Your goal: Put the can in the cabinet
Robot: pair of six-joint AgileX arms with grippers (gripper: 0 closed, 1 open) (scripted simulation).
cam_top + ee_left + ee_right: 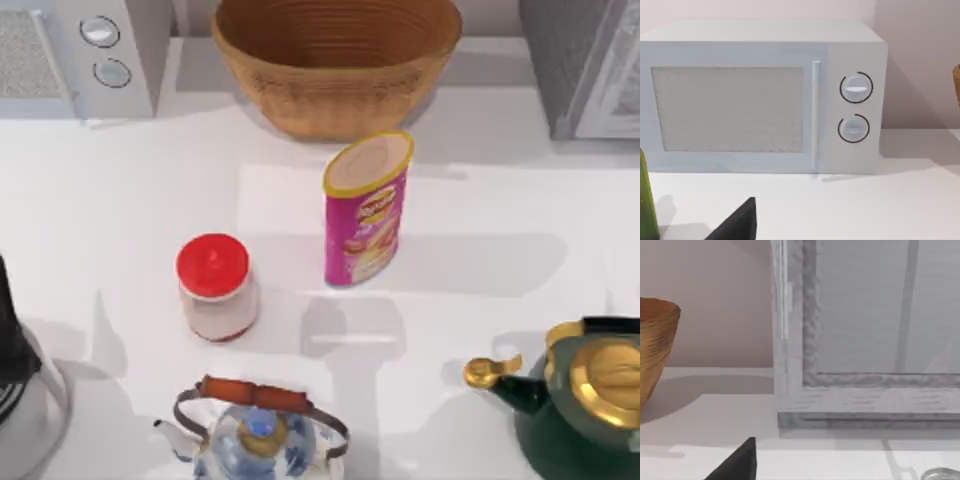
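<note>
Left fingers far from can

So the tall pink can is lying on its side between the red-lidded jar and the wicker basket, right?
Not quite: in the top view the tall pink can stands upright, not on its side. It is indeed between the red-lidded jar and the wicker basket.

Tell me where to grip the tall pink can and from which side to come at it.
Grip the can around its mid-body, coming in level from the top view's right. It stands upright and slim, so fingers can likely span it. The jar stands off to its left and the basket close behind, while the right side looks open.
</note>
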